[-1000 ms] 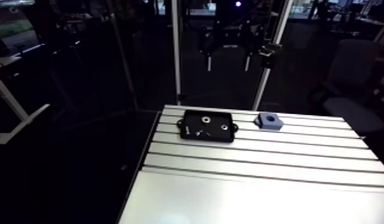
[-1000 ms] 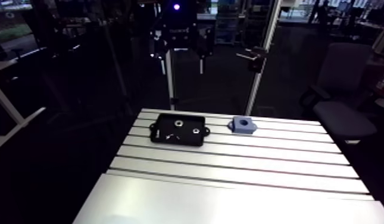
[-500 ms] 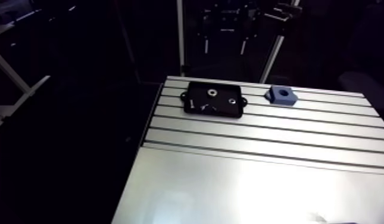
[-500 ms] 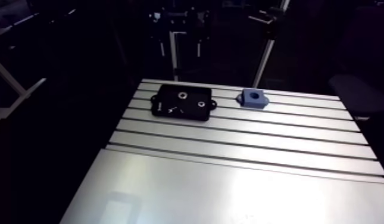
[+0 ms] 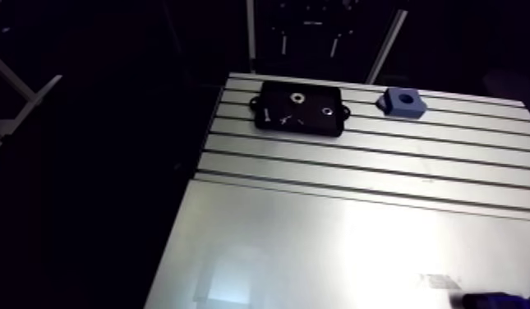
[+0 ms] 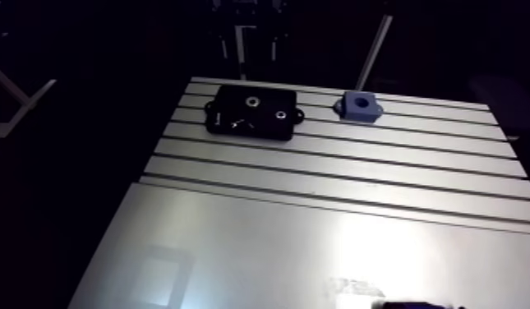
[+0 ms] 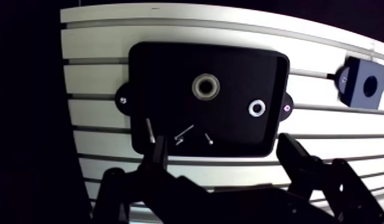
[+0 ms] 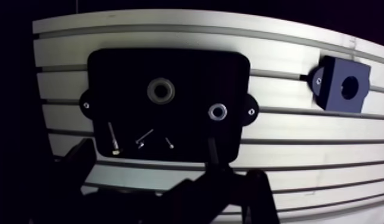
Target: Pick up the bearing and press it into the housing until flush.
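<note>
Near the far edge of the table (image 5: 358, 238), toward its left corner, a black tray (image 7: 170, 71) holds the bearing (image 7: 205, 87) (the larger grey ring), a smaller bright ring (image 7: 256, 108) and three loose screws (image 7: 184, 132). Gripper (image 7: 222, 143): fingers spread wide, nothing between them. The bearing lies ahead of the fingertips, untouched. The blue housing (image 7: 355, 74) sits beside the tray, apart from it.

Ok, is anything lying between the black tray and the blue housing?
No. The wrist view shows only bare slotted table between the black tray and the blue housing; the arm view agrees.
</note>
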### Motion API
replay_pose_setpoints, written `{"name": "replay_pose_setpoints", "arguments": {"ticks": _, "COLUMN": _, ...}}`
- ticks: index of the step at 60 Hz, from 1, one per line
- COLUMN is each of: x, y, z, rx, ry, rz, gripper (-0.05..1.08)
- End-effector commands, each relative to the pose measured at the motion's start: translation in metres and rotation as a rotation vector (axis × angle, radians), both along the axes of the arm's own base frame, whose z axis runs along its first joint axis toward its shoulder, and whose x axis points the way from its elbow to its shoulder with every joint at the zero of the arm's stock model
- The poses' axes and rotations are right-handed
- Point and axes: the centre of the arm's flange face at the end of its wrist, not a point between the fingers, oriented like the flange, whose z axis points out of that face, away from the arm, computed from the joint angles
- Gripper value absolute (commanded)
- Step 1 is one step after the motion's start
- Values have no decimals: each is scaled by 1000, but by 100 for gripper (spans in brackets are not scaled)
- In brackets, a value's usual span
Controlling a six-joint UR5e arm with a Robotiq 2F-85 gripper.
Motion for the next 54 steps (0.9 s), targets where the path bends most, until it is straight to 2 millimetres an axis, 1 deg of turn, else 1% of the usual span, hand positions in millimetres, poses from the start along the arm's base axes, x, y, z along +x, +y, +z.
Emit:
{"name": "replay_pose_setpoints", "arguments": {"ticks": 1, "x": -3, "y": -1, "z": -14, "rx": 1, "ry": -11, "rz": -2, "gripper": 1}}
{"name": "replay_pose_setpoints", "arguments": {"ticks": 9, "x": -6, "y": 0, "z": -25, "rx": 1, "ry": -12, "rz": -3, "gripper": 1}}
{"name": "replay_pose_setpoints", "arguments": {"ticks": 15, "x": -6, "y": -1, "z": -28, "rx": 2, "ry": -3, "rz": -2, "gripper": 1}}
{"name": "replay_pose_setpoints", "arguments": {"ticks": 21, "x": -7, "y": 0, "z": -36, "rx": 4, "ry": -10, "rz": -3, "gripper": 2}}
{"name": "replay_pose_setpoints", "arguments": {"ticks": 24, "x": -8, "y": 0, "z": -39, "rx": 4, "ry": -13, "rz": -3, "gripper": 7}}
{"name": "replay_pose_setpoints", "arguments": {"ticks": 29, "x": -9, "y": -1, "z": -42, "rx": 3, "ry": -9, "rz": -2, "gripper": 10}}
{"name": "replay_pose_setpoints", "arguments": {"ticks": 32, "x": -10, "y": 0, "z": -50, "rx": 3, "ry": -12, "rz": -3, "gripper": 14}}
{"name": "replay_pose_setpoints", "arguments": {"ticks": 38, "x": -11, "y": -2, "z": -54, "rx": 1, "ry": -4, "rz": 0, "gripper": 18}}
{"name": "replay_pose_setpoints", "arguments": {"ticks": 41, "x": -11, "y": -2, "z": -60, "rx": 1, "ry": -5, "rz": -2, "gripper": 22}}
{"name": "replay_pose_setpoints", "arguments": {"ticks": 48, "x": -12, "y": -2, "z": -64, "rx": 0, "ry": 2, "rz": 1, "gripper": 23}}
{"name": "replay_pose_setpoints", "arguments": {"ticks": 54, "x": -12, "y": -2, "z": -73, "rx": 1, "ry": -9, "rz": 1, "gripper": 25}}
